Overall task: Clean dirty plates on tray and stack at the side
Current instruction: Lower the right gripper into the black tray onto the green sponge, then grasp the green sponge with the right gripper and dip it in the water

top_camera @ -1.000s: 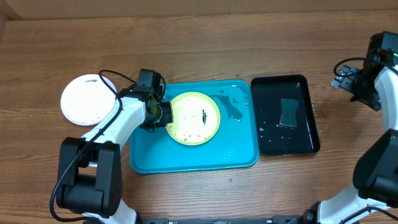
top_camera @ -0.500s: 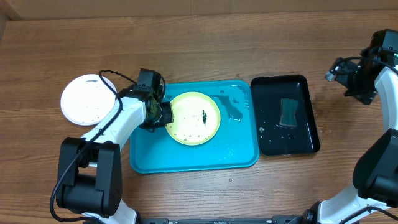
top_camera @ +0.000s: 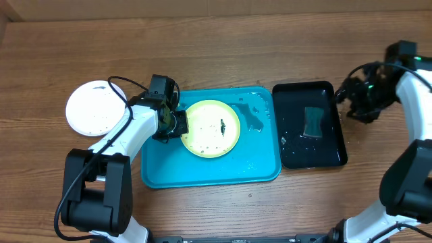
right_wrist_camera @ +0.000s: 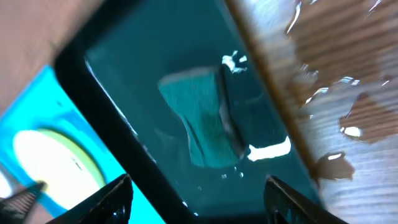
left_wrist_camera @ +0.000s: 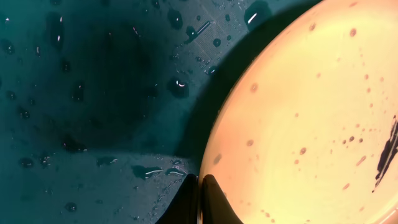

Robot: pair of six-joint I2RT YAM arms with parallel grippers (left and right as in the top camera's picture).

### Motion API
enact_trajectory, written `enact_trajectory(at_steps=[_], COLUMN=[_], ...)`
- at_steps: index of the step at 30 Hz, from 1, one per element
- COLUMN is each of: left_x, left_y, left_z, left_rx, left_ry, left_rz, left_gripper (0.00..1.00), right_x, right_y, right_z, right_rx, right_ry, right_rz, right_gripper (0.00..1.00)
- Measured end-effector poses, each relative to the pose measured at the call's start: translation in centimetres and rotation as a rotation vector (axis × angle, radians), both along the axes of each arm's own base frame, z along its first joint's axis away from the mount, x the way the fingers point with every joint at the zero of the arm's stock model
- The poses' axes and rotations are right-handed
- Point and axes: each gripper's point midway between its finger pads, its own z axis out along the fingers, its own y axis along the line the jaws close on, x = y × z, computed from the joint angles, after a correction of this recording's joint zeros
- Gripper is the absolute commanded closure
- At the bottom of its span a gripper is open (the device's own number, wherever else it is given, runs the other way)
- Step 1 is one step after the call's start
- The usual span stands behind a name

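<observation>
Now on the tray (top_camera: 202,177): a round, speckled yellow-green plate (top_camera: 211,128) is lying on wet teal plastic.
Left gripper (top_camera: 179,124): is clenching that plate's left rim.
White plate (top_camera: 96,108): is sitting left of the tray, on wood.
Right gripper (right_wrist_camera: 199,199): is hovering right of the tray, jaws spread, over a glossy black tray (top_camera: 297,145) holding a rectangular sponge (top_camera: 313,122).

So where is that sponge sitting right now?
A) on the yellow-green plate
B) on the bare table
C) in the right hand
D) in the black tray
D: the sponge lies in the black tray; the right hand nearby is open and empty.
</observation>
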Motion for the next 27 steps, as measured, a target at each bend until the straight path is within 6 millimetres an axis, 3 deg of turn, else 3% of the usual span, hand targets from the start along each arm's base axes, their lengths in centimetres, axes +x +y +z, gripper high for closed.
enact_trajectory(at_steps=[6,14,24,27], left_x=[0.0,0.0,0.0,0.0], left_y=[0.0,0.0,0.0,0.0], left_z=[0.0,0.0,0.0,0.0], left_rx=[0.0,0.0,0.0,0.0], left_ry=[0.0,-0.001,-0.001,-0.001], left_rz=[0.0,0.0,0.0,0.0], left_gripper=[0.94,0.94,0.94,0.94], right_x=[-1.9,-1.1,-0.2,0.0], right_y=[3.0,4.8,3.6,3.2], right_z=[-2.8,-6.9,-8.0,-8.0], right_rx=[-0.117,-0.305,-0.44,-0.466], right_ry=[0.073,-0.008,-0.054,-0.058], right_rz=[0.152,0.284,0.299,0.296], right_gripper=[0.29,0.39,0.4,0.48])
